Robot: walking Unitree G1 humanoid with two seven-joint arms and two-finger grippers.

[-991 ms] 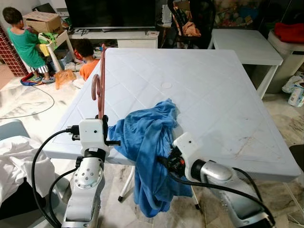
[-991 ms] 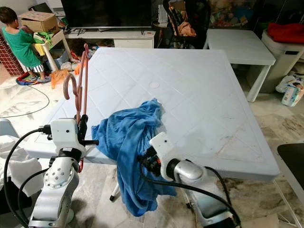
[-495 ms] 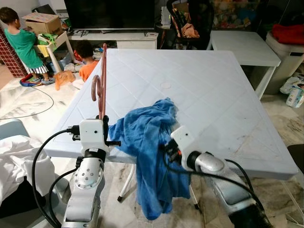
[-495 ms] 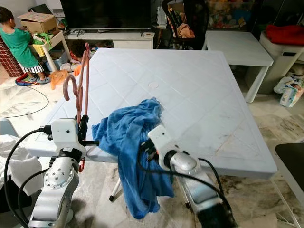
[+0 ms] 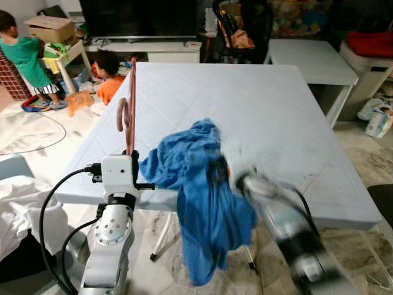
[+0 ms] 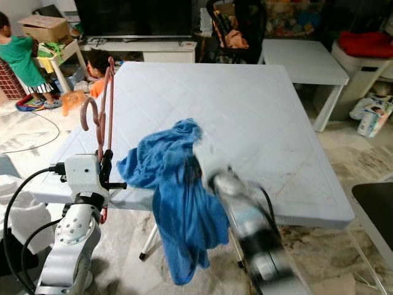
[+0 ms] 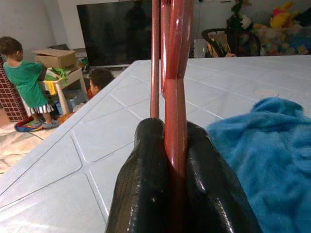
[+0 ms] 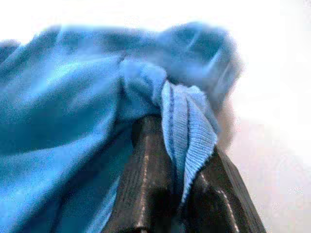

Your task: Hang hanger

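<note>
A pale blue table (image 5: 270, 117) fills the frame's centre. My left gripper (image 7: 172, 145) is clamped on the reddish hanger (image 5: 128, 117), upright at left; my right gripper (image 8: 177, 160) pinches the blue garment (image 5: 196, 184) at centre.

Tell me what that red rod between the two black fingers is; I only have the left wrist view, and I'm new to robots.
Observer: It is a red hanger, standing upright in the left gripper, hook end up, at the table's near left edge.
Operator: And the blue stuff beside it?
Observer: A blue garment, part lying on the white table, part hanging over the near edge toward the floor.
Operator: Is anything holding that cloth?
Observer: Yes, the right gripper pinches a ribbed edge of it between its fingers.
Operator: Is the hanger in the cloth yet?
Observer: No, hanger and garment sit side by side, apart.
</note>
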